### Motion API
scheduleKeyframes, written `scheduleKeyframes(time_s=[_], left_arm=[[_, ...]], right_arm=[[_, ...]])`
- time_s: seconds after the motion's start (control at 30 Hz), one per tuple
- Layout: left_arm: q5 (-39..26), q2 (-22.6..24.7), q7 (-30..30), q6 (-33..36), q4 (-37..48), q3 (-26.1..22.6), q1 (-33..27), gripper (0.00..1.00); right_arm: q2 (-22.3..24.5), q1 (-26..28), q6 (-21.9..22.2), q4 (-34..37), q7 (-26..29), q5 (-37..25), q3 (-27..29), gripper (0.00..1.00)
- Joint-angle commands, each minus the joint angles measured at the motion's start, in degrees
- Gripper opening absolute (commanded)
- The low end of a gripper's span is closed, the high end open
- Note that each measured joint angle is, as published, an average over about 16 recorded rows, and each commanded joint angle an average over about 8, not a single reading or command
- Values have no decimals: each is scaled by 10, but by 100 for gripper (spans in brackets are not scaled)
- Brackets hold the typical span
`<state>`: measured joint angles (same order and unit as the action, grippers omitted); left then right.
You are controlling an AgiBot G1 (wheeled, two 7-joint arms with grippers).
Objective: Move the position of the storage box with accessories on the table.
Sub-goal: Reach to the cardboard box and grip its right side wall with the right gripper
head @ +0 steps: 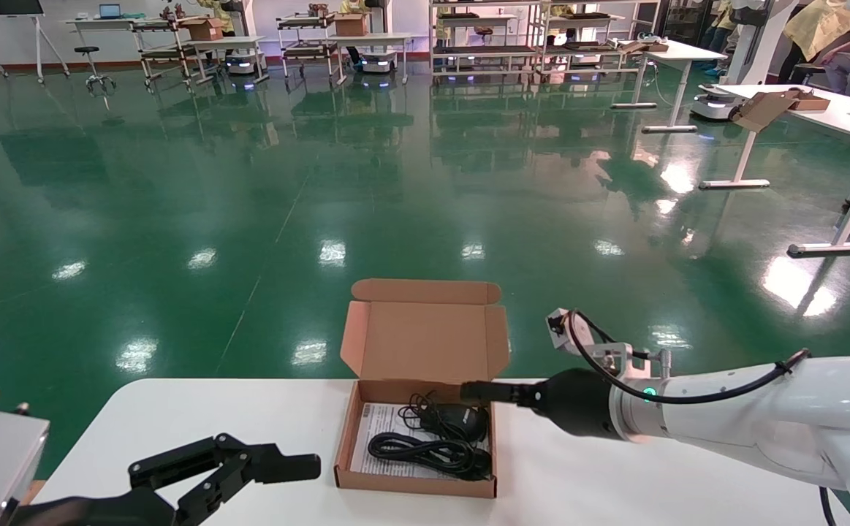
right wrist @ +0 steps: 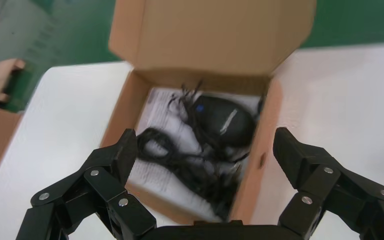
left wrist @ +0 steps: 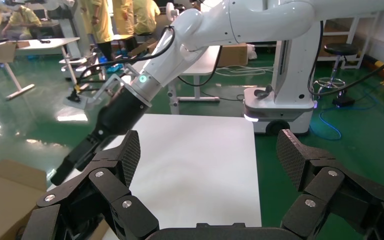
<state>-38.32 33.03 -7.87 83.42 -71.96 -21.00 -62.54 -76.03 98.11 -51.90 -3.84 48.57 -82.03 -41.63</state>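
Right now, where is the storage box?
In the head view, the storage box sits open at the table's far-centre edge, the right end effector above its right wall.

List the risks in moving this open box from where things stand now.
1. The storage box sits with its lid standing open, so the mouse, cable and paper sheet lie loose and might slide or spill if it tilts.
2. The right gripper is open, above the box; thin cardboard may buckle under a one-sided pinch.
3. The left gripper hangs open beside the box's left side, so a push leftward might hit it.
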Motion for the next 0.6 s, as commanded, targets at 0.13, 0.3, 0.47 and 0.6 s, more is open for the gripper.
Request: scheduleKeyframes(time_s=[0.13, 0.3, 0.47, 0.6], left_arm=[[0, 0, 0, 0, 0, 0, 0, 100], [0, 0, 0, 0, 0, 0, 0, 100], [0, 0, 0, 0, 0, 0, 0, 100], [0, 0, 0, 0, 0, 0, 0, 100]], right_arm=[[-3, -8, 32, 2, -11, -10, -7, 100], [-9, -16, 37, 4, -1, -19, -14, 100], [-15, -20, 35, 1, 30, -41, -31, 100], [-16, -26, 40, -15, 55, -57, -46, 100]])
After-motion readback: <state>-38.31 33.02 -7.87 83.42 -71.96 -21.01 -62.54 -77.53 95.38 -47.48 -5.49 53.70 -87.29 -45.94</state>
